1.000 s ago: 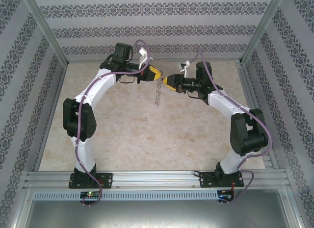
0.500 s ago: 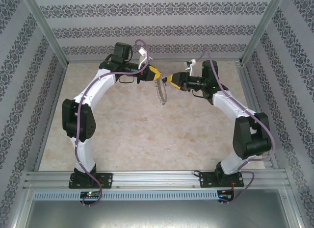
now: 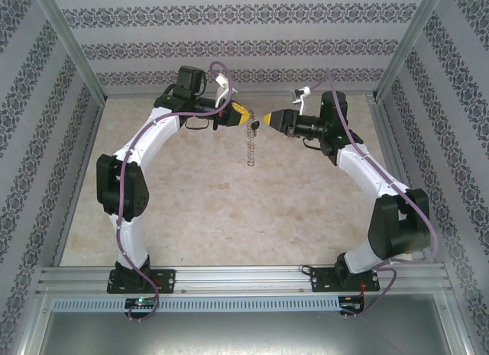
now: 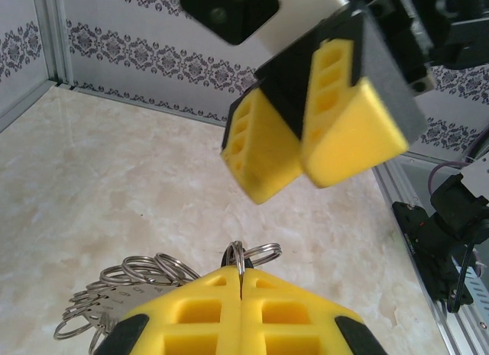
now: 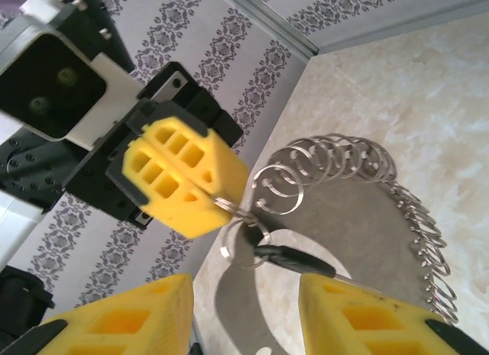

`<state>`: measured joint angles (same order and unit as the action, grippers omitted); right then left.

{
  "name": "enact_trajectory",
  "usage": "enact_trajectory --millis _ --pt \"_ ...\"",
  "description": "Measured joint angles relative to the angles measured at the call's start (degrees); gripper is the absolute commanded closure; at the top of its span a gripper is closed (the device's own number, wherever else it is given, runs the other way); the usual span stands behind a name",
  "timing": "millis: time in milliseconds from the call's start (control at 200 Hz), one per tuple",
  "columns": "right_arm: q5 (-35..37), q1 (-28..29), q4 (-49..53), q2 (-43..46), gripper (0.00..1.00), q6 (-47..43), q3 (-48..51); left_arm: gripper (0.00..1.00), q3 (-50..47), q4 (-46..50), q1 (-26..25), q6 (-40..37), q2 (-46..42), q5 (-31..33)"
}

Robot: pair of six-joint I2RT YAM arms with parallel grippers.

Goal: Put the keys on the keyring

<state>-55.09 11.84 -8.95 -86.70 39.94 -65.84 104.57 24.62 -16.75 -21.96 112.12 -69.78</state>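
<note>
The keyring [image 3: 250,146] hangs edge-on like a chain from my left gripper [image 3: 241,115], which is shut on one of its small loops [image 4: 243,254] high above the table. In the right wrist view the keyring [image 5: 359,179] shows as a large hoop fringed with loops, below the left gripper [image 5: 223,202]. The key [image 5: 295,260], with its black head, dangles from a small loop right by the left fingertips; from above the key [image 3: 254,127] is a dark speck. My right gripper [image 3: 267,117] is open, just right of the key, its fingers [image 5: 153,309] pointing at it without touching.
The beige marble-look table [image 3: 191,202] lies well below both grippers. Patterned walls [image 3: 244,46] close in the back and sides. A metal rail [image 3: 244,280] runs along the near edge by the arm bases.
My right gripper has risen a little and shifted slightly to the right, still open. The key still hangs from the ring, and the keyring has swung slightly.
</note>
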Motion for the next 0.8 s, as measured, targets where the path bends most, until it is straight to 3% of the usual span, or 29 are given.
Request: enact_trajectory --millis 485,804 --pt "9.99 6.34 8.85 4.31 0.6 -17.92 0.02 1.0 0.0 -0.02 0.0 0.02 0.0 0.0" --pt "14.19 6.45 11.61 4.37 0.6 -23.65 -0.24 1.0 0.0 -0.02 0.0 0.2 0.0 0.0"
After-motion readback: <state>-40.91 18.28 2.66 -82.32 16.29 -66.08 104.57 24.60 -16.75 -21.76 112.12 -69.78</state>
